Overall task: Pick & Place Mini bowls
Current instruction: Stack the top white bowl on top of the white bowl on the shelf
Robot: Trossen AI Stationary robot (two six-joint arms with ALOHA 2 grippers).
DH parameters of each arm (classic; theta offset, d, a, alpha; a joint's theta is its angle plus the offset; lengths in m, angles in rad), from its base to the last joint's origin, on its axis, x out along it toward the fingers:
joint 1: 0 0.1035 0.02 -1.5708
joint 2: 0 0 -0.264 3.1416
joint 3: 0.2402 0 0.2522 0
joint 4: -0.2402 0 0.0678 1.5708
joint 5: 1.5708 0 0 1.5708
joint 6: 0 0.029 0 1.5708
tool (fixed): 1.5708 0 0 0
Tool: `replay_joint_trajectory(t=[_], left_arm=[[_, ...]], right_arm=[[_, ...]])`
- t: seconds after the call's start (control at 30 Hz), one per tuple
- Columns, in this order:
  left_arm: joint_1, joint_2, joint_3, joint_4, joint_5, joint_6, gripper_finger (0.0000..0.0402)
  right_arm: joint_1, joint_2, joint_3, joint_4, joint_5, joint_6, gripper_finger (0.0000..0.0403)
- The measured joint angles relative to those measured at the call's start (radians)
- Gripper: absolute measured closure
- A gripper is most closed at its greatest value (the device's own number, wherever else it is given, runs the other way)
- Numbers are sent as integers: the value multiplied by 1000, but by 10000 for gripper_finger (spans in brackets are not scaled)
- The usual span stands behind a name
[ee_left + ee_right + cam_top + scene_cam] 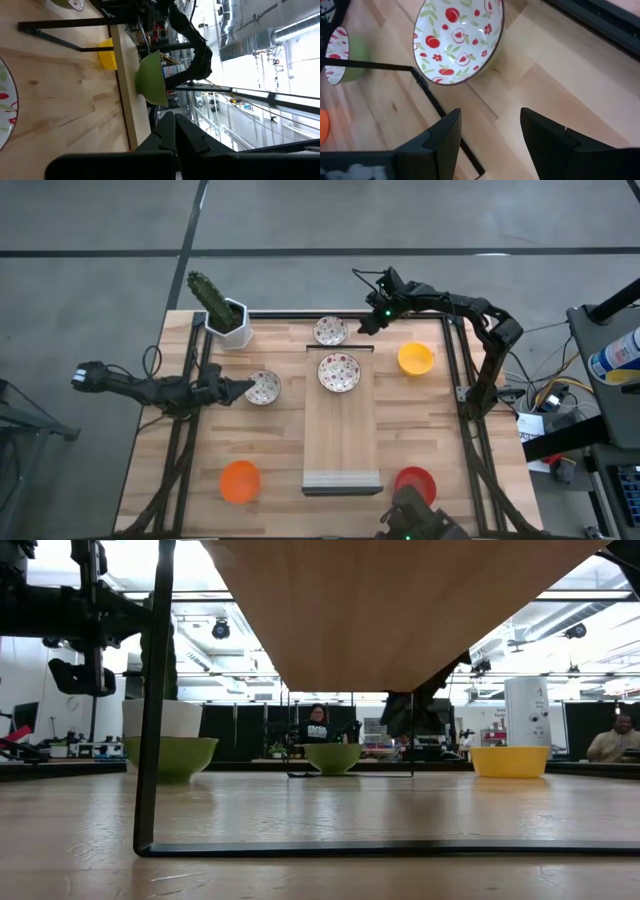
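Right gripper (368, 323) is hanging open just beside the back speckled bowl (331, 331) at the bench's (280, 440) far edge, so I'd still have to shift to straddle its near rim squarely before closing; left gripper (243, 389) is waiting closed by another speckled bowl (263, 388).

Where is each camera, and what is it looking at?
High view: above the table, looking straight down; both arms show, left claw shut by a speckled bowl, right claw open.
Low view: at tabletop height, looking across into the room; an arm hangs at the top left.
Left wrist view: on the left arm, looking past its shut fingers.
Right wrist view: on the right arm, looking down between open fingers.
Shared: the yellow bowl shows in the high, low and left wrist views.
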Motion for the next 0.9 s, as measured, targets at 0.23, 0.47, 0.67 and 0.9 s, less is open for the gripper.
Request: replay_joint_trajectory(t=[0.23,0.47,0.67,0.9], left_arm=[[0,0,0,0,0,-2,399],[0,0,0,0,-17,-6,399],[0,0,0,0,-27,-10,399],[0,0,0,0,-27,-24,399]], right_arm=[[1,8,-22,82,-3,35,202],[7,72,-22,124,-42,76,202],[11,112,-22,159,-52,106,202],[21,105,-22,188,-53,122,202]])
